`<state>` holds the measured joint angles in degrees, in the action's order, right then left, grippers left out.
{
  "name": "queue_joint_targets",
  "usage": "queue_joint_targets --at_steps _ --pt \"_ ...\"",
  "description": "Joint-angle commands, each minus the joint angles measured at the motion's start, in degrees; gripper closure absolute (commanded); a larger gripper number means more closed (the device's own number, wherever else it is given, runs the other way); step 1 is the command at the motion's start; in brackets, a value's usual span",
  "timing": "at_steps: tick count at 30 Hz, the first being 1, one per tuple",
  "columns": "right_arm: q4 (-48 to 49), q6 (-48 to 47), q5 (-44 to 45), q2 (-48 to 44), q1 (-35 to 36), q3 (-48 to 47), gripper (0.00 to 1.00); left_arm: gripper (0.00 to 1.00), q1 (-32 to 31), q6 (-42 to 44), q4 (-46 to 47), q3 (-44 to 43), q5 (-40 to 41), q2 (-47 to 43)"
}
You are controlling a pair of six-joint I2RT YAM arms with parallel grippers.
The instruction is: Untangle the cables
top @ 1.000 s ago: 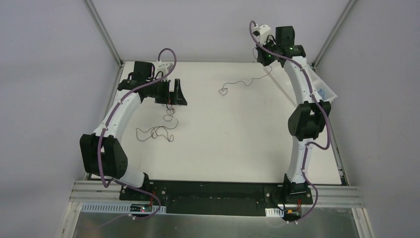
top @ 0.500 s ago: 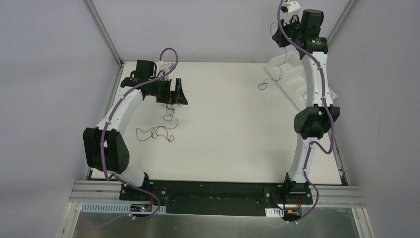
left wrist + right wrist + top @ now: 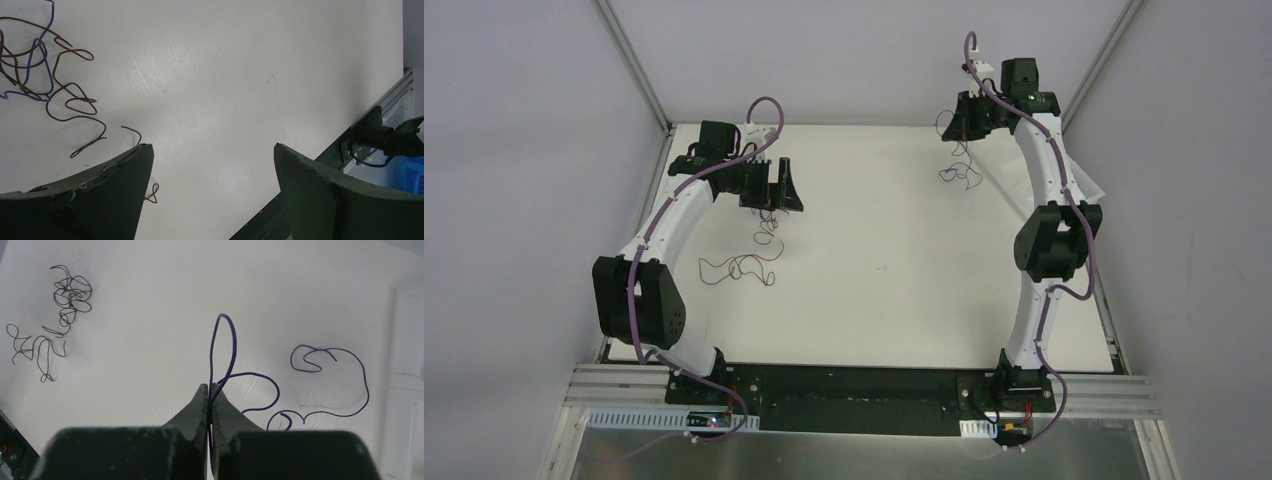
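Note:
A tangle of thin curly cables lies at the left of the white table [image 3: 874, 270]: dark brown wires [image 3: 739, 268] with one bright blue wire [image 3: 42, 55] running through the brown ones [image 3: 75, 102]. My left gripper [image 3: 774, 190] hovers just behind this tangle, open and empty, with its fingertips [image 3: 142, 152] wide apart. My right gripper [image 3: 959, 118] is at the far right of the table, shut on a single dark wire [image 3: 222, 340]. That wire loops out of the pads, curls over the table to the right [image 3: 350, 370], and shows dangling in the top view [image 3: 954, 170].
A white tray [image 3: 1086, 185] lies at the table's right edge and shows in the right wrist view [image 3: 407, 365]. Aluminium posts [image 3: 634, 65] stand at the far corners. The dark front rail [image 3: 370, 132] borders the table. The far tangle shows small in the right wrist view [image 3: 70, 295].
My right gripper lifted the single dark wire up and right, then came down at the far right. The wire, first stretched toward the middle, now hangs bunched below it. The left arm barely moved.

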<state>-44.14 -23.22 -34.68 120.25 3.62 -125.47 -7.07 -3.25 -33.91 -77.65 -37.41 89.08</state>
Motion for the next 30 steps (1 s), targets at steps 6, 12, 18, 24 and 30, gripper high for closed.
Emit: queue_joint_targets --at_steps 6,12,18,24,30 --pt "-2.07 0.32 9.41 13.52 -0.19 -7.00 0.96 0.07 -0.05 -0.28 -0.85 -2.38 -0.66 1.32" --pt "-1.53 -1.36 16.00 15.19 -0.18 -4.78 0.49 0.07 -0.07 -0.18 -0.98 -2.24 -0.38 1.65" --pt "-2.23 -2.27 16.82 15.64 -0.37 -4.42 0.16 0.07 -0.06 -0.40 -0.96 -2.86 -0.54 2.35" --pt "-5.11 -2.86 14.16 18.69 -0.29 -7.20 0.01 0.07 -0.10 -0.40 -1.06 -2.89 -0.68 2.24" --pt "-2.19 1.84 14.93 21.44 0.00 -8.57 0.01 0.07 -0.05 -0.28 -1.40 -2.06 -0.44 1.83"
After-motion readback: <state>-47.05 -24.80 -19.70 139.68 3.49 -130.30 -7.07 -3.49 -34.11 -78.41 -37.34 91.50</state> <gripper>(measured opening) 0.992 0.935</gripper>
